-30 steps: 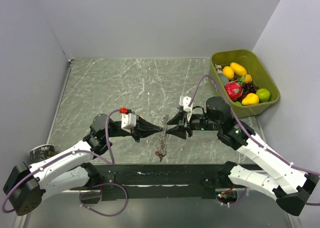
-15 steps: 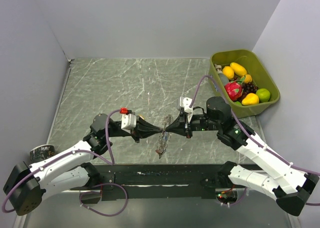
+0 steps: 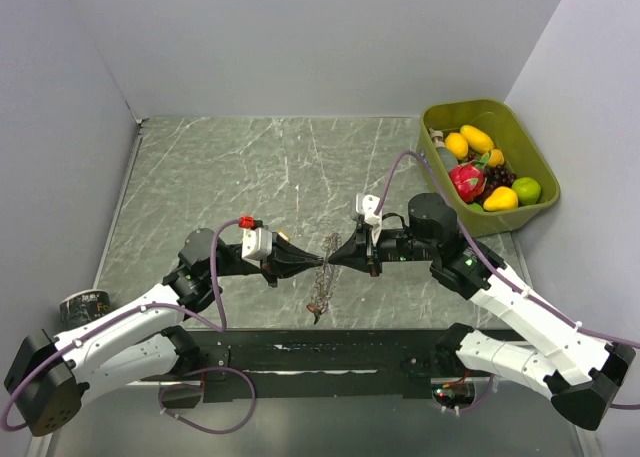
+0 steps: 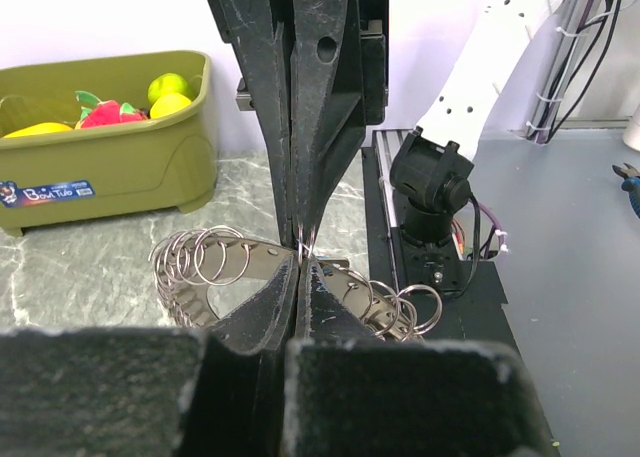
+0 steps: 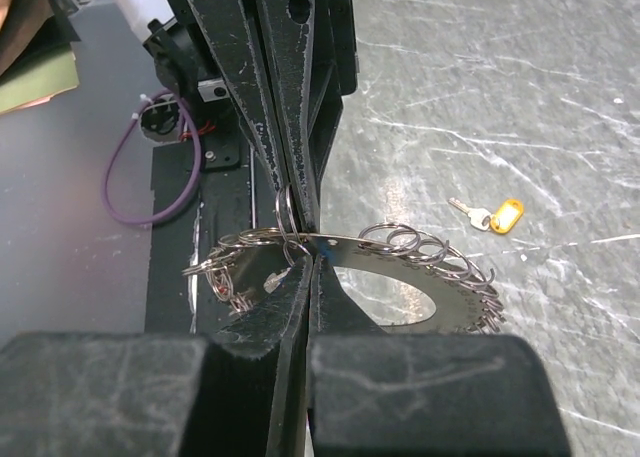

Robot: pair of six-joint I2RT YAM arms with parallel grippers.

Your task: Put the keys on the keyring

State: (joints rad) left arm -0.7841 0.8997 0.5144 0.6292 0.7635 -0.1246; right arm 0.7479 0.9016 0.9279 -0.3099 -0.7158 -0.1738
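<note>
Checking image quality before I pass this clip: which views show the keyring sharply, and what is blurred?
Top external: evenly lit, soft shadows, but the keyring is small and hard to resolve. Left wrist: keyring sharp, near fingers out of focus. Right wrist: keyring and yellow-tagged key sharp, near fingers blurred, table scratches glinting.

The left arm (image 3: 130, 327) comes from the lower left, the right arm (image 3: 520, 302) from the lower right. In the middle of the frame the left gripper (image 3: 322, 260) and the right gripper (image 3: 338, 259) meet tip to tip, both squeezed tight.
</note>
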